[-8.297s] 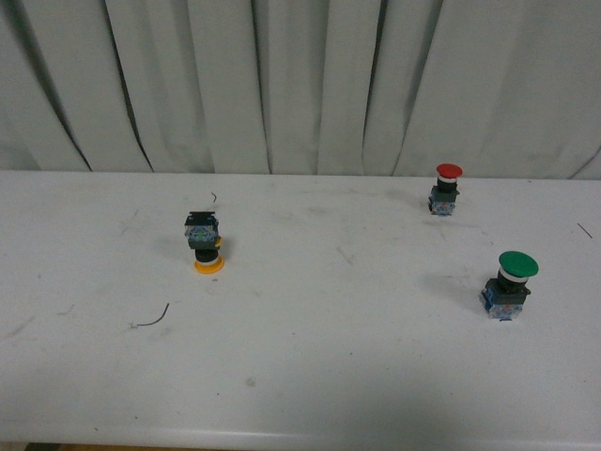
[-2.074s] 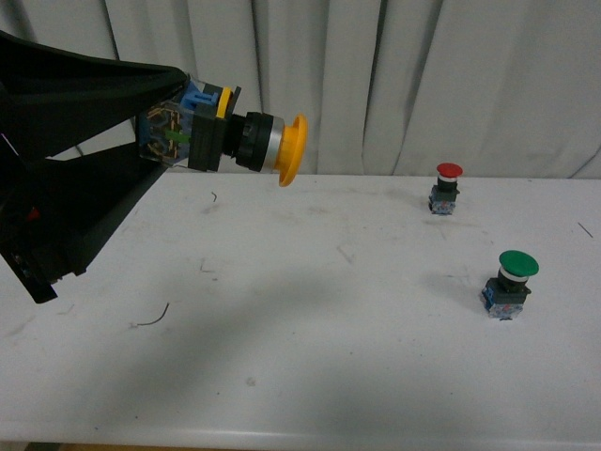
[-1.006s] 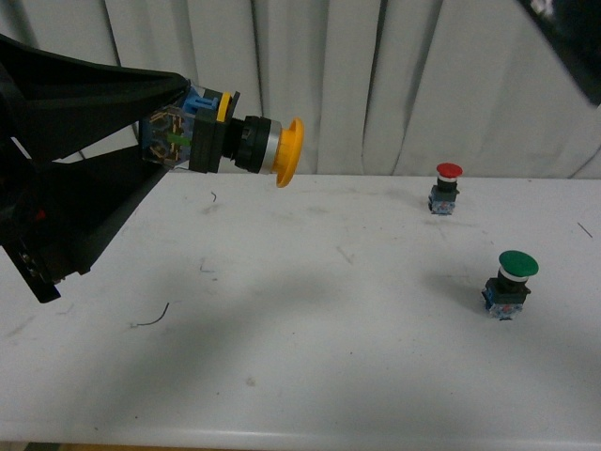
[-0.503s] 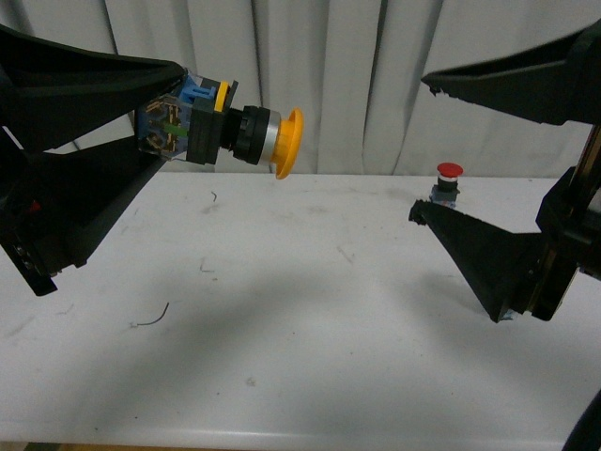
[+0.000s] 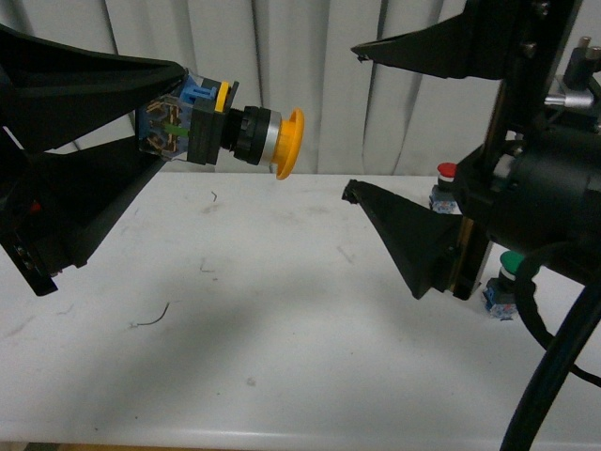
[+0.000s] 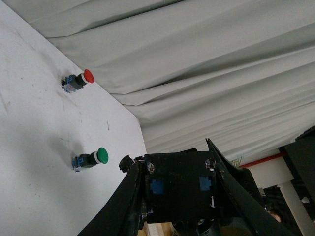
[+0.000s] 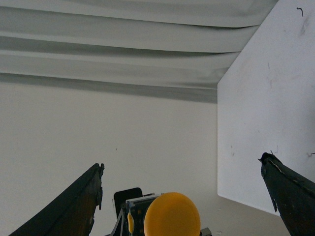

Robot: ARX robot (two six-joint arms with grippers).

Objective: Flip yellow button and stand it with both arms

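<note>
The yellow button (image 5: 235,136) hangs on its side above the white table (image 5: 282,319), its orange-yellow cap pointing right. My left gripper (image 5: 169,117) is shut on its blue-clear contact block. In the left wrist view the button's black body (image 6: 179,189) fills the space between the fingers of the left gripper (image 6: 167,152). My right gripper (image 5: 350,120) stands open to the right of the cap, a short gap away, one finger above and one below. The right wrist view looks straight at the yellow button's cap (image 7: 172,214), which sits between the wide-apart fingers of the right gripper (image 7: 182,162).
A red-capped button (image 5: 447,171) stands at the back right, and a green-capped button (image 5: 512,261) stands nearer; the right arm partly covers both. Both show in the left wrist view: red-capped button (image 6: 87,75), green-capped button (image 6: 101,155). A grey curtain hangs behind the table.
The right arm came in from the right and moved left, its open fingers now close to the cap. The left gripper holds the button where it was.
</note>
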